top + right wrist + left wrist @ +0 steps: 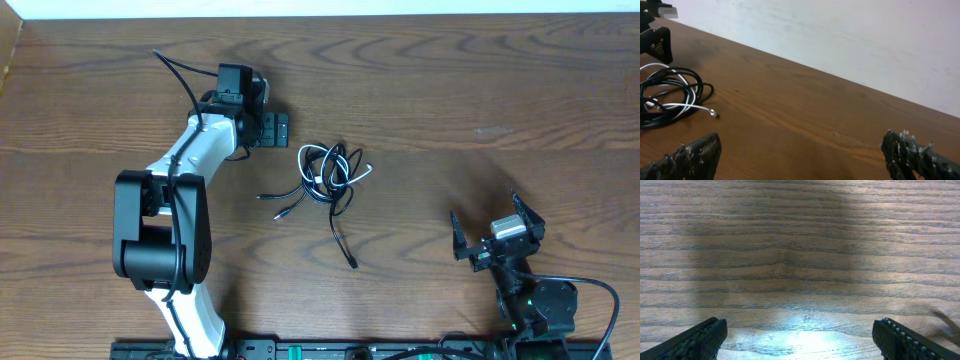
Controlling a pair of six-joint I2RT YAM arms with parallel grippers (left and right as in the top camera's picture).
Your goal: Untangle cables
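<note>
Not rly started imo: cable tangle sits mid-desk, overhead approx 4 o'clock off our left arm, 10 o'clock off right arm, both jaws wide open w/ nothing held, so next we prob pinch a loose end.

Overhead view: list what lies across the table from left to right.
left gripper, open → tangled cables → right gripper, open
</note>
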